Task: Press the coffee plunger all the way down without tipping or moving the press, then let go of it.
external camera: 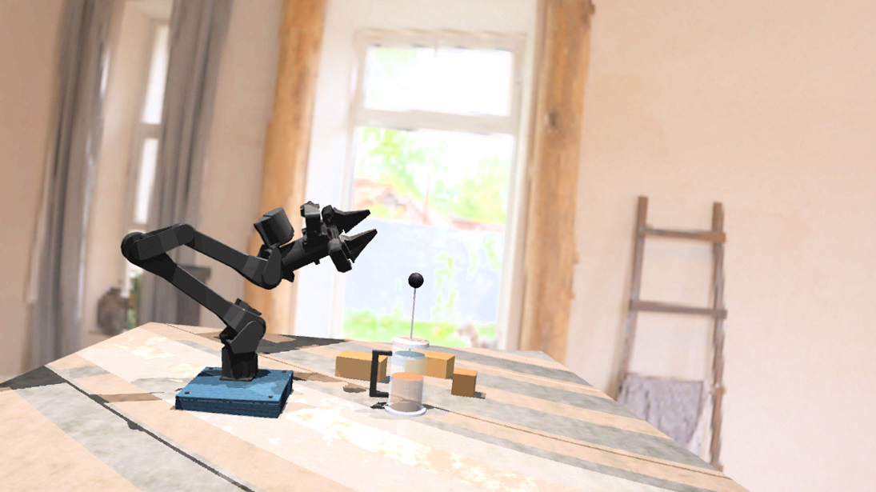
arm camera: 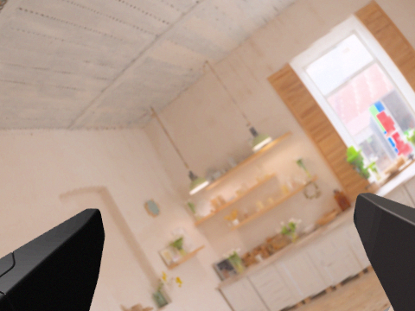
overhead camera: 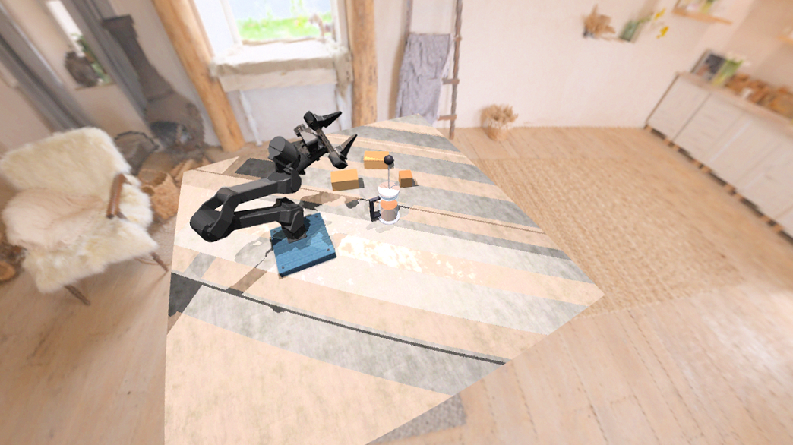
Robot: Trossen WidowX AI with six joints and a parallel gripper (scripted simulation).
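Observation:
The coffee press (overhead camera: 388, 205) (external camera: 406, 394) stands upright on the table, a clear cylinder with a white base ring and a black handle on its left side. Its plunger knob (overhead camera: 388, 160) (external camera: 415, 280) is a black ball on a thin rod (external camera: 412, 313), raised high above the lid. My gripper (overhead camera: 348, 125) (external camera: 373, 222) (arm camera: 233, 217) is open and empty. It is up in the air, higher than the knob and to its left in the top and exterior views, not touching it. The press is not in the wrist view, which shows the two fingers and the room beyond.
Two yellow-orange blocks (overhead camera: 345, 179) (overhead camera: 375, 159) lie behind the press. A smaller orange block (overhead camera: 405, 178) (external camera: 464, 382) stands to its right. The arm's blue base plate (overhead camera: 303, 245) (external camera: 234, 393) is to the left of the press.

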